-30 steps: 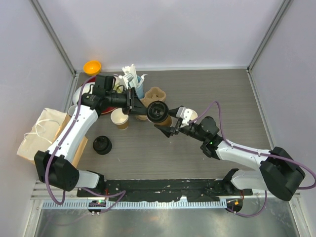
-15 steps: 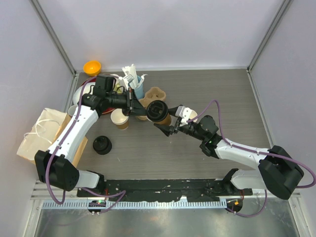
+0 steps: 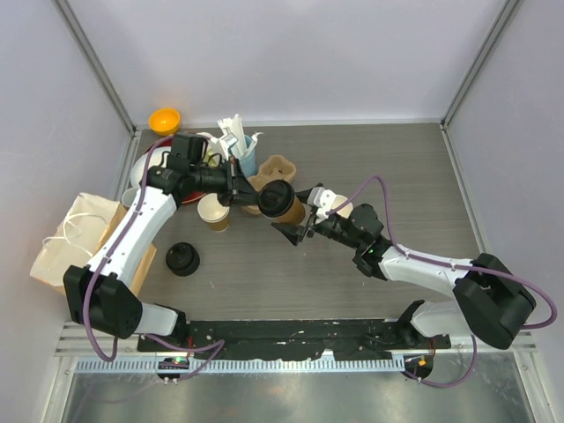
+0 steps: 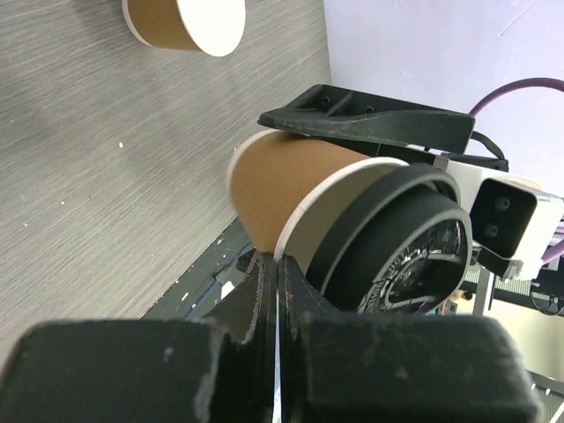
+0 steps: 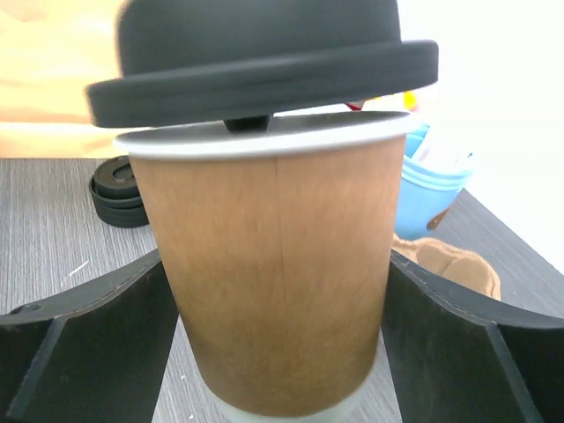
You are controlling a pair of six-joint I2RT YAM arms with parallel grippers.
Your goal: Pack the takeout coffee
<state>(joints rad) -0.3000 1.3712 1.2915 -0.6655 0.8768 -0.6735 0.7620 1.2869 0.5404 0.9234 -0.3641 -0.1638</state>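
Observation:
A brown takeout coffee cup (image 3: 296,212) (image 5: 269,273) leans between the fingers of my right gripper (image 3: 296,215) (image 5: 278,335), which are opening. A black sip lid (image 3: 275,199) (image 5: 264,57) rests crooked on the rim, with a gap on one side. My left gripper (image 3: 239,186) (image 4: 278,264) is shut on the cup's rim, its tip right by the lid (image 4: 388,238). A second brown cup (image 3: 214,211) (image 4: 185,22) stands open, without a lid, under the left arm.
Spare black lids (image 3: 182,258) (image 5: 119,189) lie on the table at front left. A light blue cup of white sticks (image 3: 241,148), a pulp cup carrier (image 3: 278,166) and an orange bowl (image 3: 164,119) are at the back. A paper bag (image 3: 66,242) sits far left.
My left gripper's fingers have closed on the cup's rim beside the lid. The right gripper and its cup have shifted slightly left, towards the left gripper.

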